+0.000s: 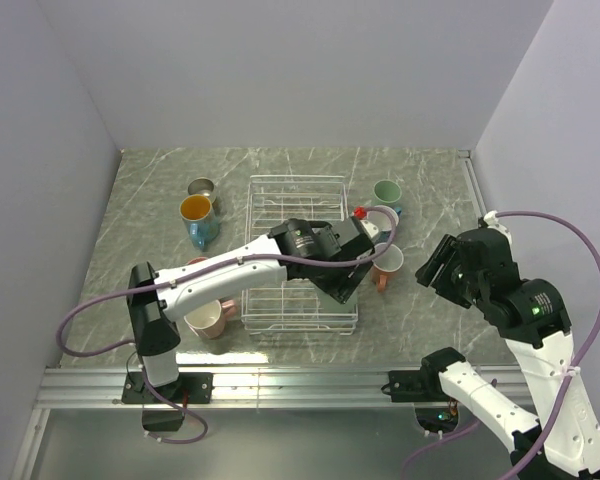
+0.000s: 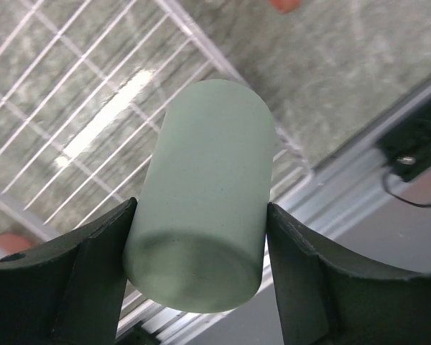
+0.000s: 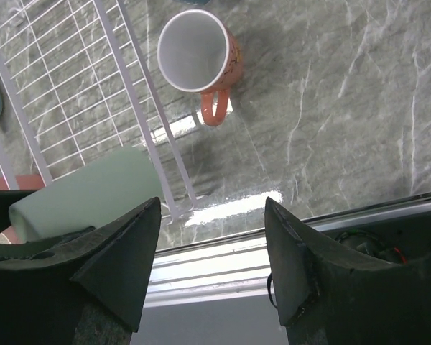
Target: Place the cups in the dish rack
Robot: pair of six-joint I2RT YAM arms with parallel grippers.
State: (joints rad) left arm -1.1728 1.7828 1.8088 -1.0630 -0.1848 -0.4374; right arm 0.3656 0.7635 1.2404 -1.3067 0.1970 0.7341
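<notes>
- The left gripper (image 2: 197, 241) was closed on the mint green mug (image 2: 208, 180), one finger pressed flat to each side of its wall near the closed base end. That end faced the wrist camera, and no handle showed.
- The mug hung over the dish rack (image 2: 201, 44), above its near right corner, with the wire grid and the tabletop (image 2: 323, 79) visible beneath it.
- The mug looked rigid and smooth-skinned, probably ceramic, so it was judged moderately heavy, chippable against wire and liable to slide in a loose pinch. A firm hold across the body suited it, and the handle was a poorer place to grip.
- The right gripper (image 3: 212, 215) stood wide apart and empty, just to the right of the rack.
- A salmon pink mug (image 3: 197, 54) sat on the tabletop just outside the rack's right wall, mouth toward the right wrist camera and handle pointing to the near side.
- Both wrist views showed the finger contact. In the top view the left arm covered part of the held mug.
- The right wrist view showed the mint mug from the side, above the rack.
- The top view showed the cups to the left of the rack, a teal mug with an orange inside (image 1: 198, 215) and a small metallic grey cup (image 1: 201, 187). It also showed another mint mug (image 1: 386, 192) off the far right corner.
</notes>
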